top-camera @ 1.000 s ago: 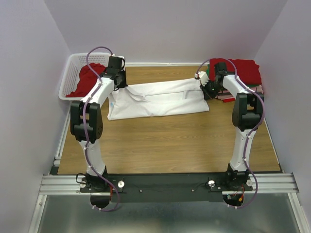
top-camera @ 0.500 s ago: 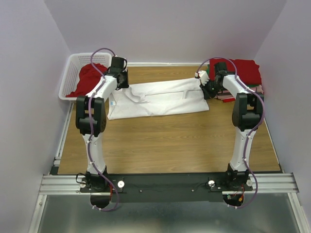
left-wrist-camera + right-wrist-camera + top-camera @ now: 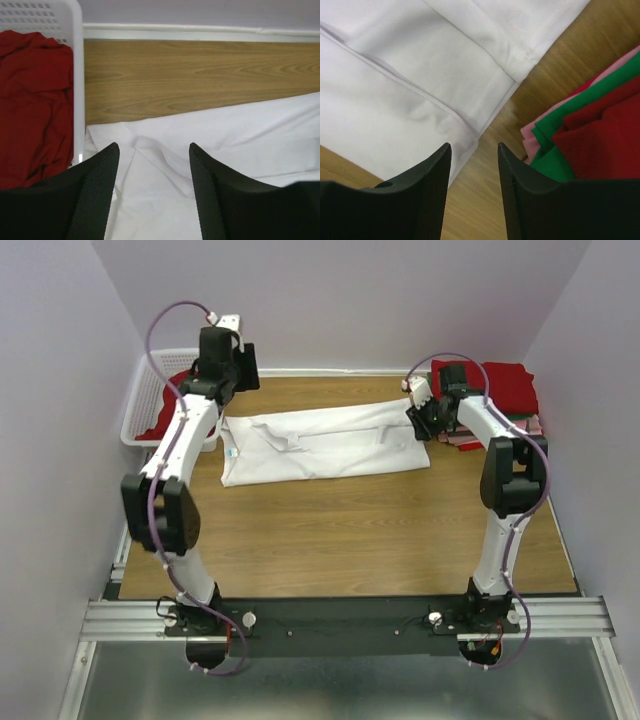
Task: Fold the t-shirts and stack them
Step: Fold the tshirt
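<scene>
Since a second ago your left arm has lifted off the left end of the white t-shirt [image 3: 320, 445] and risen toward the back wall, elbow swung out to the side, while your right arm has hardly shifted. Your left gripper [image 3: 152, 150] now hangs above that end of the shirt with its fingers released and spread apart; only cloth far below shows between them, and nothing is held. Your right gripper [image 3: 474, 147] sits low over the shirt's right end, its fingers also let go and parted, with the hem corner and bare wood showing in the gap. The white shirt lies on the wooden table [image 3: 350, 530] as a long folded band running left to right near the back, with a small blue label [image 3: 232, 452] showing near its left end. Its left edge lies just beside the white basket [image 3: 77, 75], which holds a crumpled red t-shirt [image 3: 30, 100]. At the right end, just beside the white hem, sits a stack of folded shirts: a red one [image 3: 605, 145] on top, green [image 3: 570, 115] under it, and pink [image 3: 535, 132] peeking out at the bottom edge.
</scene>
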Tool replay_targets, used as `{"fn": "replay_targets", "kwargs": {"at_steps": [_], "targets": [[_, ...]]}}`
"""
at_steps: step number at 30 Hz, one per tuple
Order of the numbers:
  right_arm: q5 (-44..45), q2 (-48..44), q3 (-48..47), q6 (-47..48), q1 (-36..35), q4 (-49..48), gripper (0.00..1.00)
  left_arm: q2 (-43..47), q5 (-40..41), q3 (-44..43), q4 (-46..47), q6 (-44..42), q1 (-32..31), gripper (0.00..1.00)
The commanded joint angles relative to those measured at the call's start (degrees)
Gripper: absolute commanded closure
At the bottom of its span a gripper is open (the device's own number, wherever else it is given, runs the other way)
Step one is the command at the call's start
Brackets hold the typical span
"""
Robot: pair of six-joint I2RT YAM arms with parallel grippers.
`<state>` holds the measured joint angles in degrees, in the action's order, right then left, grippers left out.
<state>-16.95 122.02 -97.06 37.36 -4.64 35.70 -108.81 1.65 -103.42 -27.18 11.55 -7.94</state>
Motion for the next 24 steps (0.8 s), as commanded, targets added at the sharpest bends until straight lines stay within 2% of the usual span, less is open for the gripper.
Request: {"fn": "replay_targets", "kwargs": {"at_steps": [1, 2, 4, 5, 9, 14, 15, 19, 24], "targets": [[0.6, -7.2, 2.1, -2.7, -0.7, -2.7, 0.50, 20.1, -0.2, 14.3, 9.8, -0.8, 0.7, 0.29], [-1.2, -8.4, 4.0, -2.5, -0.9, -2.6, 0.50, 27.1, -0.2, 22.0, 13.0, -0.6, 1.1, 0.24], [-3.7, -11.4, 6.0, -1.2, -1.9, -2.5, 0.50, 33.4, -0.4, 28.9, 15.4, 0.0, 1.7, 0.21], [-6.7, -12.1, 7.5, -0.5, -2.5, -1.4, 0.50, 38.9, -0.3, 35.5, 17.6, 0.1, 2.1, 0.21], [-7.3, -14.0, 9.1, 3.3, -8.1, -0.2, 0.50, 49.5, 1.6, 47.1, 20.1, -1.4, 2.2, 0.21], [-14.4, -11.6, 5.4, 4.6, -19.7, 1.7, 0.50, 58.3, 4.7, 57.0, 23.1, -1.5, 2.2, 0.21], [-14.0, -10.1, 4.1, 4.0, -23.7, 1.6, 0.50, 59.0, 5.1, 58.0, 23.4, -1.6, 2.2, 0.21], [-7.1, -0.5, -11.5, -1.5, -31.5, 0.9, 0.50, 60.8, 6.7, 60.9, 23.3, -1.2, 2.2, 0.20], [5.4, 14.2, -27.6, -7.6, -37.0, -1.6, 0.50, 61.5, 10.0, 60.6, 23.5, -1.1, 2.2, 0.20]]}}
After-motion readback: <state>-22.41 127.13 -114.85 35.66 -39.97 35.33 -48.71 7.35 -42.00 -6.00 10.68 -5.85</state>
